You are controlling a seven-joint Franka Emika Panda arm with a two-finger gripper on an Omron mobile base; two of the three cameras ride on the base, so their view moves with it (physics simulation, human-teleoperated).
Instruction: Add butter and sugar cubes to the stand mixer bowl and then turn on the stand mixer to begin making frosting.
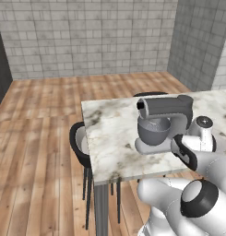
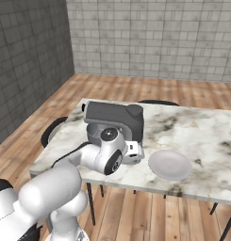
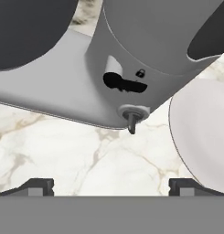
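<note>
Arm [image 2: 95, 157] hides stand mixer [image 2: 118, 120] base; bowl [image 1: 153, 130] contents unclear

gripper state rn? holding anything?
Gripper: open, jaws wide apart, holding nothing; it points at the stand mixer base over the marble table.
</note>
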